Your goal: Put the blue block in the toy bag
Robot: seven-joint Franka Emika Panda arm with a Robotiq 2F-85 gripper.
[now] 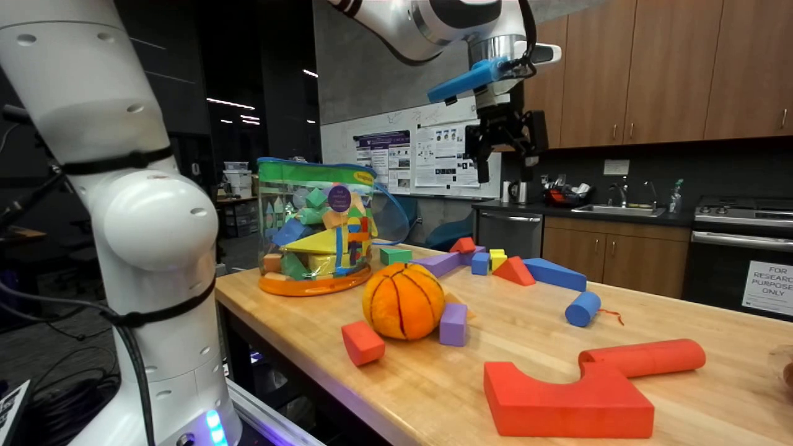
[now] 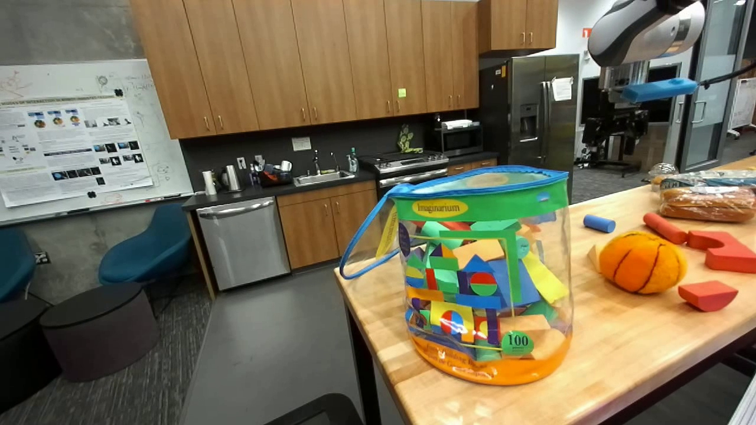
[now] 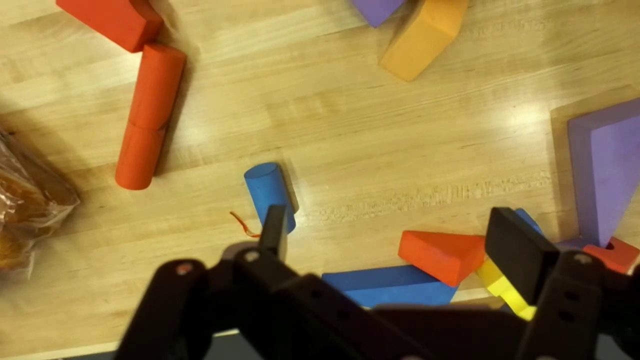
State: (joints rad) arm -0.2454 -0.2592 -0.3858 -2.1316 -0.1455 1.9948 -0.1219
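The blue block [image 1: 583, 309] is a short cylinder lying on its side on the wooden table, with an orange string beside it. It also shows in an exterior view [image 2: 599, 223] and in the wrist view [image 3: 265, 187], partly covered by a finger. The toy bag [image 1: 310, 172] stands upright at the table's end, see-through with green edging, an orange base and many blocks inside. Its blue-rimmed lid hangs open in an exterior view [image 2: 484, 203]. My gripper [image 1: 507, 152] is high above the table, open and empty, its fingers wide apart in the wrist view [image 3: 390, 222].
An orange ball [image 1: 403, 301], a purple block [image 1: 453, 324] and a red block [image 1: 362, 342] lie between the bag and the red arch [image 1: 567, 402]. A blue wedge [image 1: 554, 274], a red triangle [image 1: 514, 271] and a small blue block [image 1: 480, 263] lie behind. Wrapped bread [image 2: 709, 203] lies farther along.
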